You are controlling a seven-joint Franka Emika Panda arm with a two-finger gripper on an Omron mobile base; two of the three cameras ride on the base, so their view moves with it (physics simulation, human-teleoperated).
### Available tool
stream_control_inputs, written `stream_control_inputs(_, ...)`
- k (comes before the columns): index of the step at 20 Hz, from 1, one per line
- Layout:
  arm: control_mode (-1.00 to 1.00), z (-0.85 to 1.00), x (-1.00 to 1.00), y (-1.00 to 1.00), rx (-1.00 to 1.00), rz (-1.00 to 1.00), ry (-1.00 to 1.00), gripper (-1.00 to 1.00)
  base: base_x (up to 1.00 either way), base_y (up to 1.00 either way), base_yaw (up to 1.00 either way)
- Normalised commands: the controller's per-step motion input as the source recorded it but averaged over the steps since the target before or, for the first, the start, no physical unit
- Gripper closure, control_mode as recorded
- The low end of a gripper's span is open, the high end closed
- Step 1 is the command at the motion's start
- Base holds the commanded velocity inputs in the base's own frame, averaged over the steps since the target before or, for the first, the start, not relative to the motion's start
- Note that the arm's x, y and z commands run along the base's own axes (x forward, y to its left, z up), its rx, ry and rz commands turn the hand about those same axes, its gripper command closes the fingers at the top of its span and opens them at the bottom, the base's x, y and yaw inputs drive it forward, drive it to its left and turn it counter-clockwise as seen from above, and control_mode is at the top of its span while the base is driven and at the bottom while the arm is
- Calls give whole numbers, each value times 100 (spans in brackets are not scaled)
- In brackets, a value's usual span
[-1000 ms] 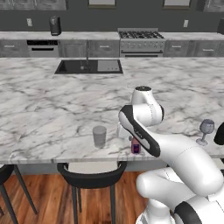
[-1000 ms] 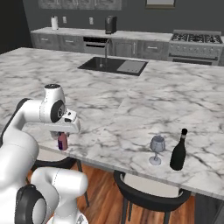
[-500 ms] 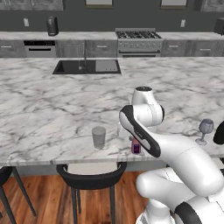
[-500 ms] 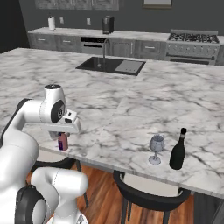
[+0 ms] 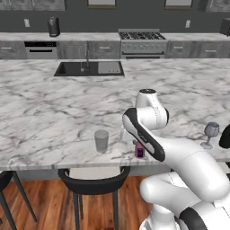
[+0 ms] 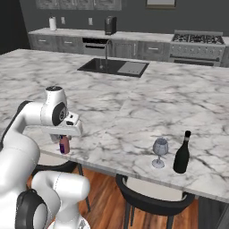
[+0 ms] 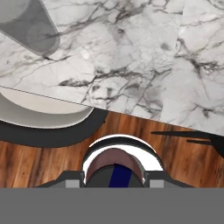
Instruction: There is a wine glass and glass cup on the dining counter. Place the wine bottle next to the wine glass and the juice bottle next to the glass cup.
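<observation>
My gripper (image 6: 64, 138) is shut on the juice bottle (image 5: 140, 151), a tiny reddish bottle with a purple label (image 7: 115, 162), right at the dining counter's (image 5: 54, 117) front edge. The glass cup (image 5: 101, 140) stands a short way to its left, and appears at the upper left of the hand view (image 7: 29, 24). Far to the right the wine glass (image 6: 159, 151) stands beside the tall dark wine bottle (image 6: 181, 153). In the left base view the wine glass (image 5: 210, 134) is near the right border, and my forearm hides the gripper's fingers.
Black stools (image 5: 92, 183) stand under the counter's front edge, one right below the held bottle (image 7: 48, 127). A sink (image 5: 89, 68) is set into the counter's far side. A stove (image 5: 141, 35) and cabinets line the back wall.
</observation>
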Motion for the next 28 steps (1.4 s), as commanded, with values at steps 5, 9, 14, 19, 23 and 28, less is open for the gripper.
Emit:
stream_control_inputs(5,100,0,0,0,0,0,0,100,0,0,0)
stream_control_inputs(9,-100,0,0,1,0,0,-4,100,-1,0,0)
stream_control_inputs(14,-100,22,0,4,-1,7,-13,100,0,0,0)
stream_control_inputs(19,-100,32,0,6,0,11,-5,100,0,0,0)
stream_control_inputs(23,-100,17,2,12,-1,12,1,100,0,0,0)
stream_control_inputs(28,-100,-1,4,14,0,21,0,100,0,0,0)
